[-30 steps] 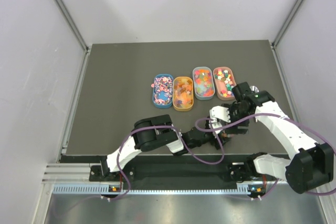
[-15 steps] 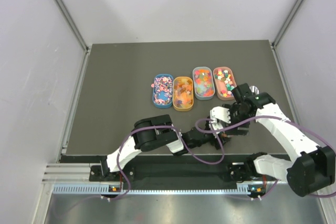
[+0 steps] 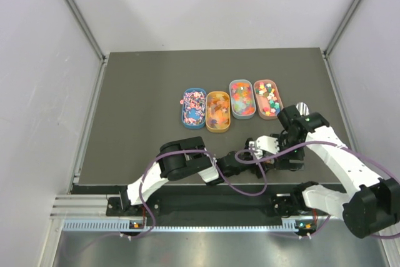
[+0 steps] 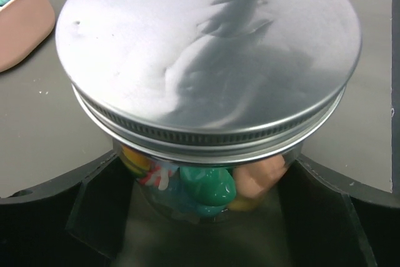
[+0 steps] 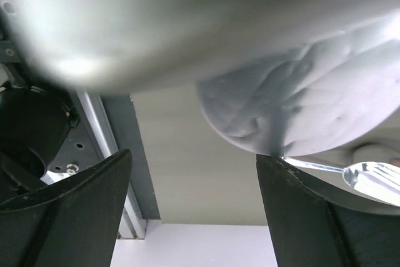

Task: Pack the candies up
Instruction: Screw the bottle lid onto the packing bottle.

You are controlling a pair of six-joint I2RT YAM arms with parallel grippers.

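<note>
Metal lid [image 4: 206,48] caps the jar [image 4: 145,179] (candies [image 4: 209,189] inside).

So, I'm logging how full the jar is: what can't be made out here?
Jar fill level: left wrist view, lid covers it.
Left gripper grip: same view, contact lost in shadow under lid.
Right wrist view: silver surface too close, blurred.
Top view: candies too small to count.

Soft, even light falls from above in the overhead view, sharp throughout, with only faint shadows on the table [image 3: 137,104]. From the left wrist the lid [image 4: 206,54] is crisp, dully gleaming, a grey shadow stretching from 12 o'clock; the jar [image 4: 187,211] and candies [image 4: 209,182] at 6 o'clock sit dim. The right wrist view is partly blurred, a silver surface [image 5: 187,17] glaring near 9 o'clock.
</note>
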